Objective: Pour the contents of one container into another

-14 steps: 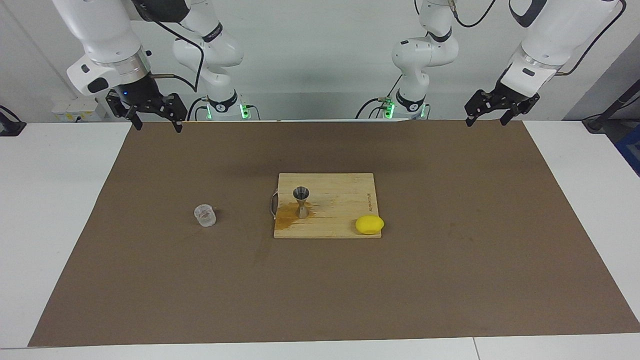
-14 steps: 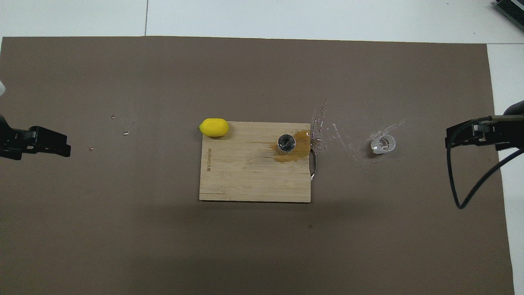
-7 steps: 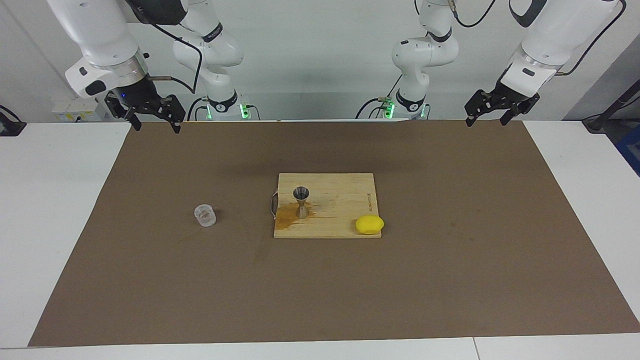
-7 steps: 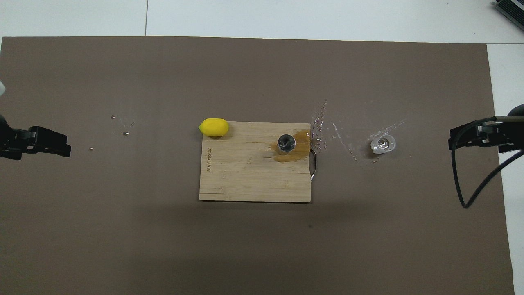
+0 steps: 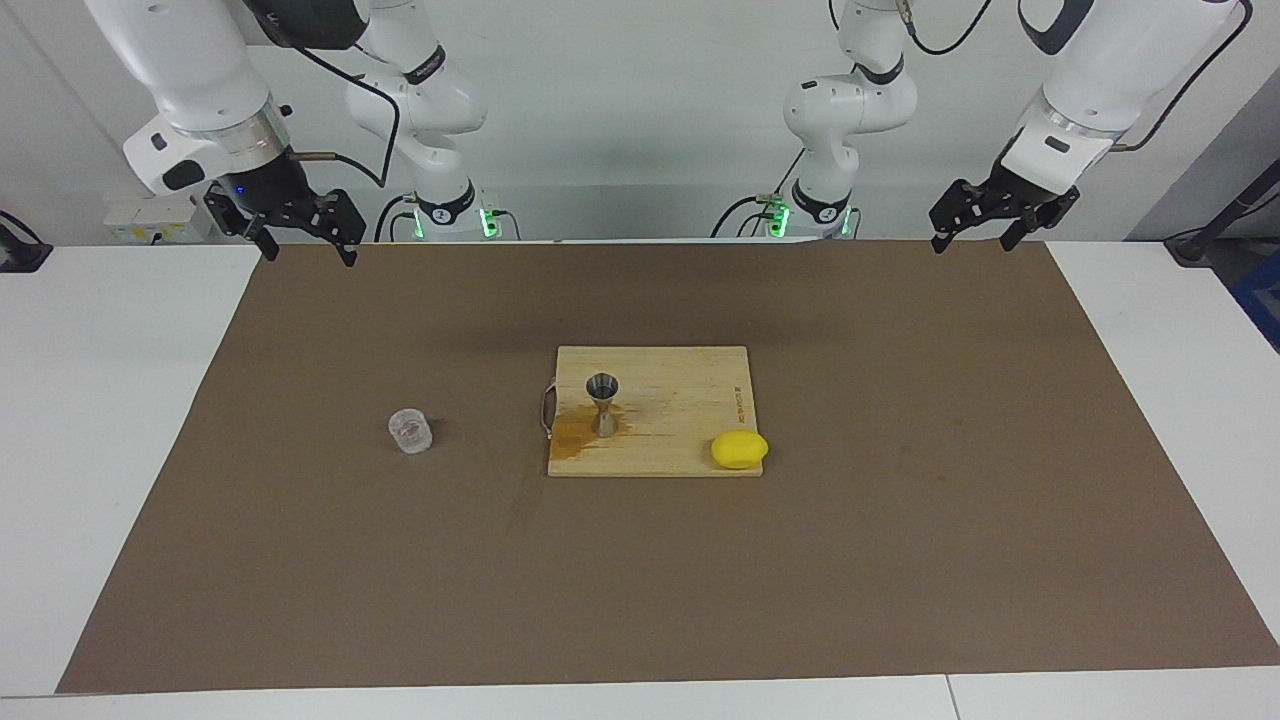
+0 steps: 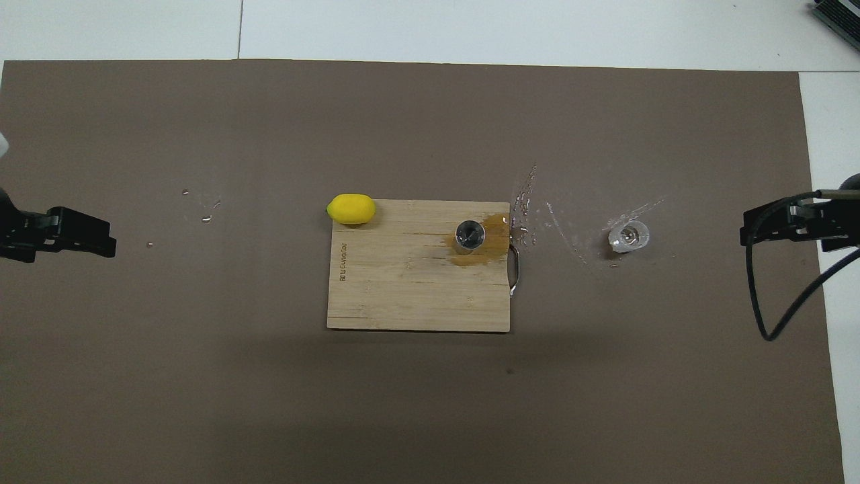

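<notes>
the right gripper hangs in the air over the middle of the brown mat's side edge at the right arm's end, jaws spread wide and holding nothing. down on the mat stands the little clear glass tumbler, upright, well apart from that gripper and beside the wooden cutting board. on the board, near its handle edge, the silver jigger stands upright in a brownish wet patch. a yellow lemon sits at the board's corner farther from the robots. the left gripper waits over the mat's opposite side edge, fingers apart and empty too.
</notes>
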Available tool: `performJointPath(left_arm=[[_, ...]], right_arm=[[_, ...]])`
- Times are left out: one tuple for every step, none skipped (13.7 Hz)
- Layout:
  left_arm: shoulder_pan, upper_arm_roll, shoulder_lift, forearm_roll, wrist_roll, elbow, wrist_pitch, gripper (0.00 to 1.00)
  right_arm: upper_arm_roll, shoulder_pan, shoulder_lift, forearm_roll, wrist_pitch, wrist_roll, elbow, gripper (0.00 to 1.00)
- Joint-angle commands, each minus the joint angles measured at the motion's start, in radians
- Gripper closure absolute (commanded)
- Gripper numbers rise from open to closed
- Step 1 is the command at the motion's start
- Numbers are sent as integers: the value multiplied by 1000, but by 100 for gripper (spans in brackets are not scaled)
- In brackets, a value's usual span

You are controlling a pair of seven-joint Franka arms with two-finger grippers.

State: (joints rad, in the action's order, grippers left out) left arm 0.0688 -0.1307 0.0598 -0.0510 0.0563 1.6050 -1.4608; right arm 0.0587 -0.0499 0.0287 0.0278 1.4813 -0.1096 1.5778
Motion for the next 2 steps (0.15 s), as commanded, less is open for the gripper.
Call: performJointPath(left_arm=[[2,-1,6,16,-3,7,7,0],[2,-3,6,16,-3,7,7,0]], right_arm=[[4,-8,27,-19,16,-7,33,0],[4,-7,28,-19,16,-7,33,0]])
